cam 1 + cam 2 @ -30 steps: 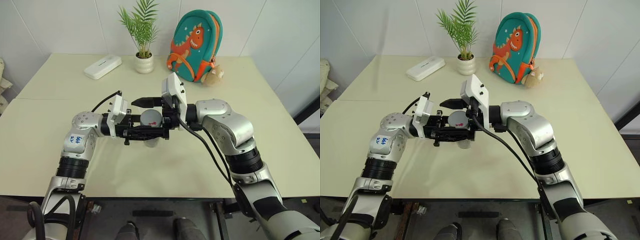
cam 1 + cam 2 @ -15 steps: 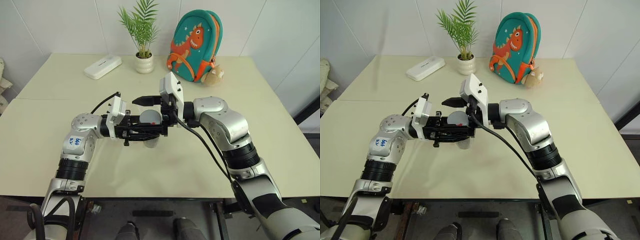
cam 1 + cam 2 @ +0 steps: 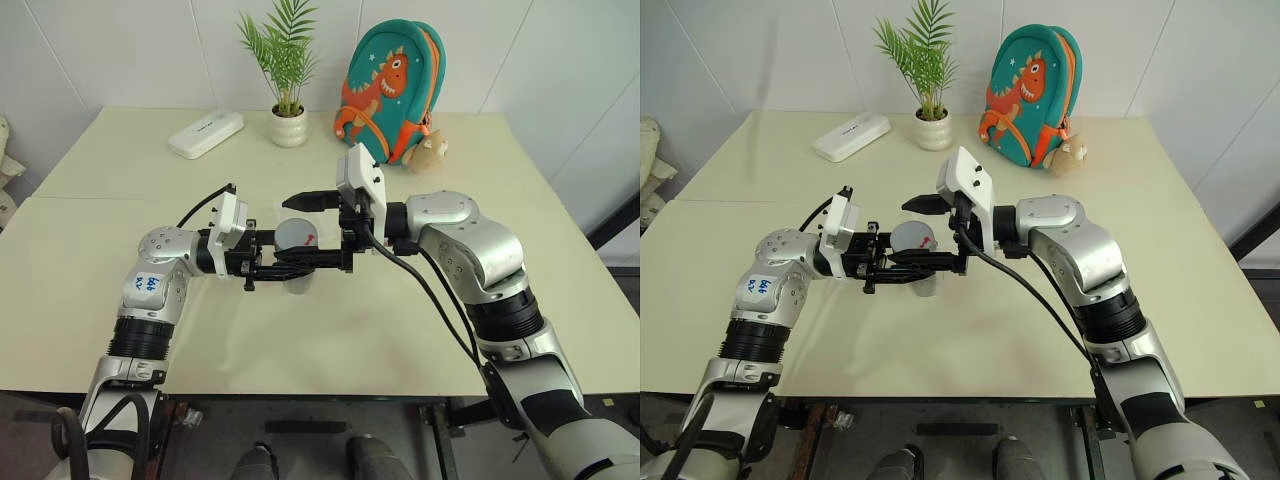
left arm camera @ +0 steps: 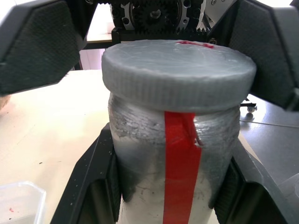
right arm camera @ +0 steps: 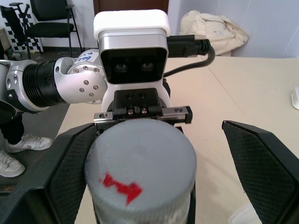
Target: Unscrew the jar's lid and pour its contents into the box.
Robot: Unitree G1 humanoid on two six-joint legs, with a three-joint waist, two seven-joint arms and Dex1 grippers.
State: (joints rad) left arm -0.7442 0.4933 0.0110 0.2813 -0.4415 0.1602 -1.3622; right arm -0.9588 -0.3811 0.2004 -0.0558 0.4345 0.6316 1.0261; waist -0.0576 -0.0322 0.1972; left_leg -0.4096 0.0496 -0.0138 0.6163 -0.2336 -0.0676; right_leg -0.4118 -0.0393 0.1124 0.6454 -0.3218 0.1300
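Shifted rightward off the lid (image 3: 296,233): right jaws (image 3: 318,232), spread wide.
Left jaws (image 3: 290,264) clamped on jar (image 4: 174,175), lid on, above surface (image 3: 120,300).

The jar (image 4: 180,177) has frosted-looking walls, so its contents cannot be made out; its base is cut off by the left wrist view's edge; in the head views the gripper fingers hide most of its body; the box (image 4: 18,203) shows as one corner at the picture's edge; its place on the table (image 3: 120,270) cannot be told.
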